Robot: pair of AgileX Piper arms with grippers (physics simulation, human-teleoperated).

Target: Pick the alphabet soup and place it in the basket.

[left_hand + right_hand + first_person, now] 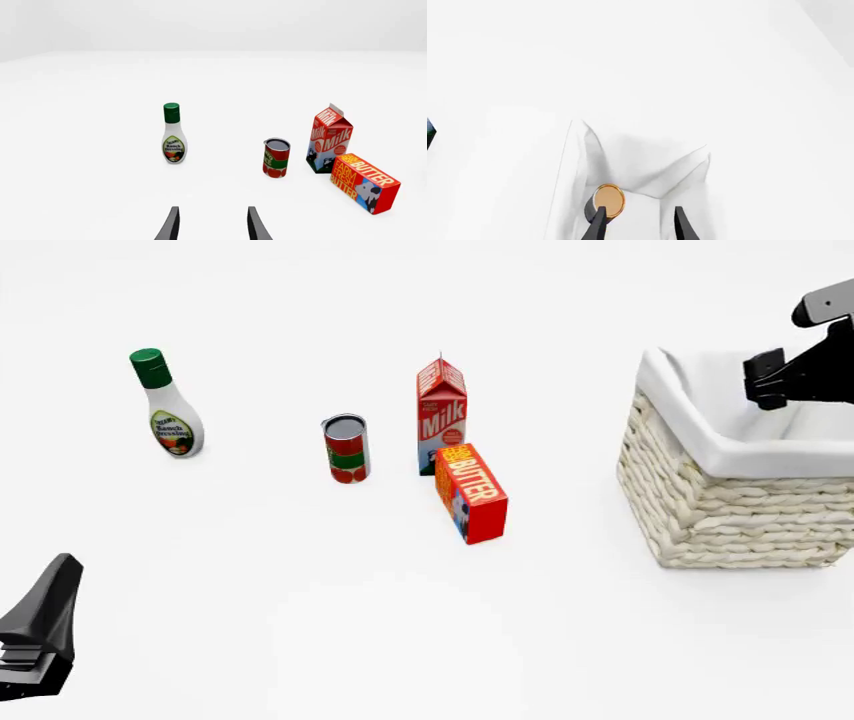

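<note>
In the right wrist view a small can [608, 200] lies inside the basket's white lining [647, 170]. Its golden-orange end faces the camera and its label is hidden; it appears to be the alphabet soup. My right gripper [639, 210] hovers over it, open, with one fingertip overlapping the can in the picture. In the front view the right gripper [774, 380] hangs above the wicker basket [721, 510] at the right; the can is hidden there. My left gripper [212, 212] is open and empty, low at the front left in the front view [47, 615].
A red-and-green can [346, 448], a milk carton [442, 415] and a butter box [471, 492] stand mid-table. A ranch dressing bottle [167, 405] stands at the far left. The left wrist view shows the same bottle [173, 135] and can [276, 157].
</note>
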